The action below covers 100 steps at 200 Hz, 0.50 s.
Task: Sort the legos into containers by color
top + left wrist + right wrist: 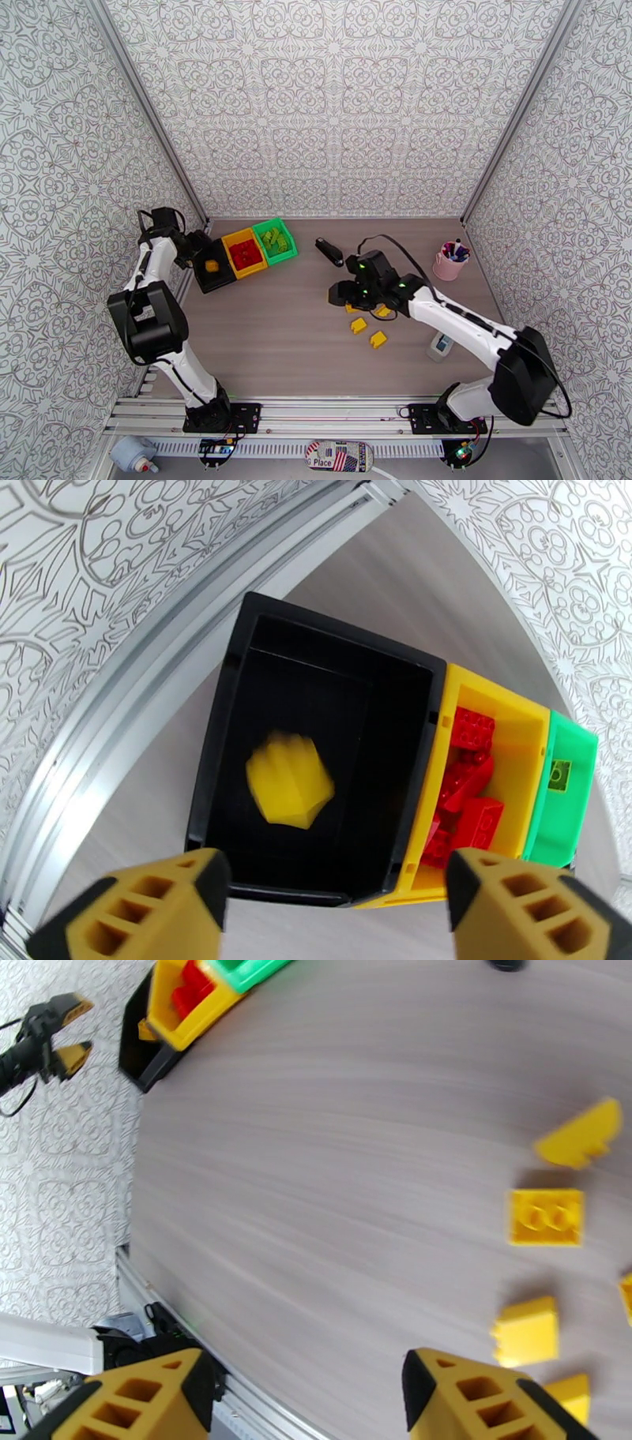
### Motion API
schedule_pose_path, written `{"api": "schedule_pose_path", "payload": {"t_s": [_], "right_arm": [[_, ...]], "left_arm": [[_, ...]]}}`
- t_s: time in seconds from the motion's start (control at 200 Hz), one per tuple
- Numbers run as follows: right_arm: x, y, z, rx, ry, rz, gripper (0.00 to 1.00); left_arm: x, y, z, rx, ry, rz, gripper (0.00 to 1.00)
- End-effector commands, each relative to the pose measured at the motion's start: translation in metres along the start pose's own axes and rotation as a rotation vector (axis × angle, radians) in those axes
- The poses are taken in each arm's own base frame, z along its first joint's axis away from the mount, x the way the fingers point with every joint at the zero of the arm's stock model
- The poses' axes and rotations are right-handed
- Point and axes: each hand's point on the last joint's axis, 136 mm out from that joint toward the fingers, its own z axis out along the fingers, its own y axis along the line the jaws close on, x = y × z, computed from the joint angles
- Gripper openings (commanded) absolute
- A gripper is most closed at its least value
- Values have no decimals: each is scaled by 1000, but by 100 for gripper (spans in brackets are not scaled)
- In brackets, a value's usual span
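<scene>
Right of frame centre, loose yellow legos lie just below the right jaws, spread empty; left jaws, also spread empty, hover over the black bin.

Left tool and right tool each hold their fingers spread wide apart.
</scene>
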Motion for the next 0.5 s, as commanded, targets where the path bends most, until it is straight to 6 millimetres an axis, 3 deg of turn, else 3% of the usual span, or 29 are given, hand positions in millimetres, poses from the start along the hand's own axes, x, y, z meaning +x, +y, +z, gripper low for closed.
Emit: {"api": "schedule_pose_path", "payload": {"t_s": [0.0, 0.12, 0.195, 0.33, 0.495], "right_arm": [[7, -40, -14, 112, -18, 40, 70], [12, -75, -24, 185, -22, 96, 71], [14, -92, -30, 224, -24, 124, 71], [15, -120, -38, 278, -48, 183, 71], [11, -137, -42, 270, -74, 256, 70]], "left_arm": [[12, -30, -28, 36, -27, 93, 82], [46, -57, -42, 67, -21, 188, 85], [79, -75, -48, 96, 11, 251, 86], [151, -103, -47, 148, 98, 372, 87], [254, -150, -46, 235, 193, 679, 87]]}}
